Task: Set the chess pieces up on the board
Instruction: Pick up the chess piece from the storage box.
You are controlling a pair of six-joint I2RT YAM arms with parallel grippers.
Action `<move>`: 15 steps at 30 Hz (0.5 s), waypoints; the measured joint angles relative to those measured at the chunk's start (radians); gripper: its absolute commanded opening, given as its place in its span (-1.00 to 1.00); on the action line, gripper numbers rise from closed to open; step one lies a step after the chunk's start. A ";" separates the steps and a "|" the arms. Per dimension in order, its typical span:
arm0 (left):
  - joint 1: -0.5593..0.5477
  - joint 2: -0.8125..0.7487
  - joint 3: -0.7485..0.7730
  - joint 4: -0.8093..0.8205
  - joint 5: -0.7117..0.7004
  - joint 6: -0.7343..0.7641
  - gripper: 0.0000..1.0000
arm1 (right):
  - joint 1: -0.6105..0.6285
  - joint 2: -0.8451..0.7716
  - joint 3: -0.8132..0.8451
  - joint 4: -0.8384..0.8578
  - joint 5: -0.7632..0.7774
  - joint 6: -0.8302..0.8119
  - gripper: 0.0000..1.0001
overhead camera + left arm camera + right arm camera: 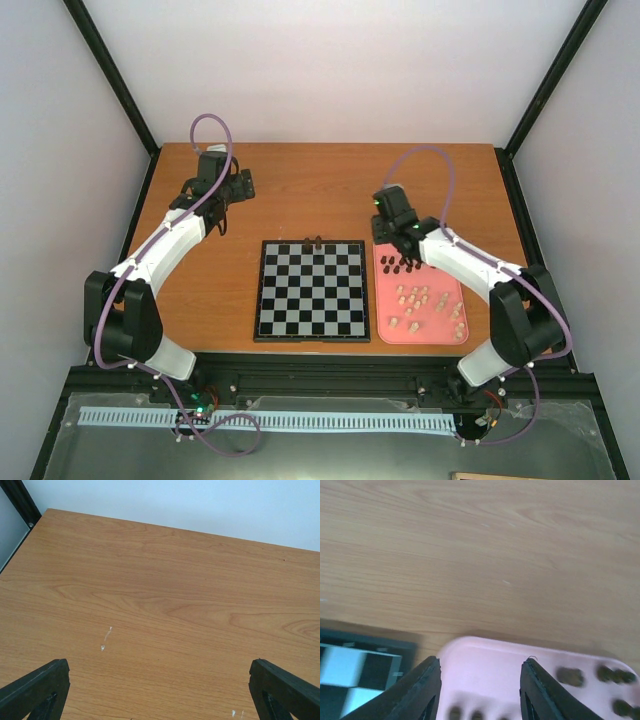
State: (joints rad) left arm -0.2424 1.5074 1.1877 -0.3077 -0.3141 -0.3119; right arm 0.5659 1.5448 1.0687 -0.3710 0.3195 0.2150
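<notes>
The black-and-silver checkered board (pixel 311 290) lies flat at the table's middle, with two dark pieces (pixel 314 241) on its far edge row. A pink tray (pixel 420 297) beside it on the right holds dark pieces (pixel 398 264) at its far end and pale beige pieces (pixel 425 304) nearer. My right gripper (pixel 392 240) is open and empty above the tray's far left corner; in the right wrist view it (pixel 481 667) frames the bare tray corner (pixel 485 655), with blurred dark pieces (pixel 570 676) to the right and the board corner (pixel 360 665) to the left. My left gripper (pixel 238 184) is open and empty over bare table at the far left.
The wooden table (pixel 160 595) is bounded by black frame posts and white walls. The left wrist view shows only wood with small white marks (pixel 106 639) between the left fingers (pixel 37 690). A ribbed pale strip (pixel 260 420) lies in front of the arm bases.
</notes>
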 measured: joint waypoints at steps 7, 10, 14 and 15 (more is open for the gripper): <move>0.000 -0.001 0.000 0.000 0.020 -0.006 0.99 | -0.175 -0.009 -0.119 -0.001 0.009 0.035 -0.15; 0.000 -0.005 0.000 0.001 0.027 -0.006 0.99 | -0.211 0.003 -0.132 0.002 0.005 0.039 -0.16; 0.000 -0.007 0.000 0.002 0.027 -0.006 0.99 | -0.248 0.040 -0.132 0.016 0.000 0.040 -0.16; 0.000 -0.007 0.000 0.002 0.027 -0.006 1.00 | -0.255 0.051 -0.132 0.018 -0.001 0.040 -0.16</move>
State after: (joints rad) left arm -0.2424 1.5005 1.1877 -0.3054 -0.2871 -0.3183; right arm 0.3111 1.5959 0.9371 -0.3527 0.3183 0.2554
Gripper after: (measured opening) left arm 0.997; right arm 0.422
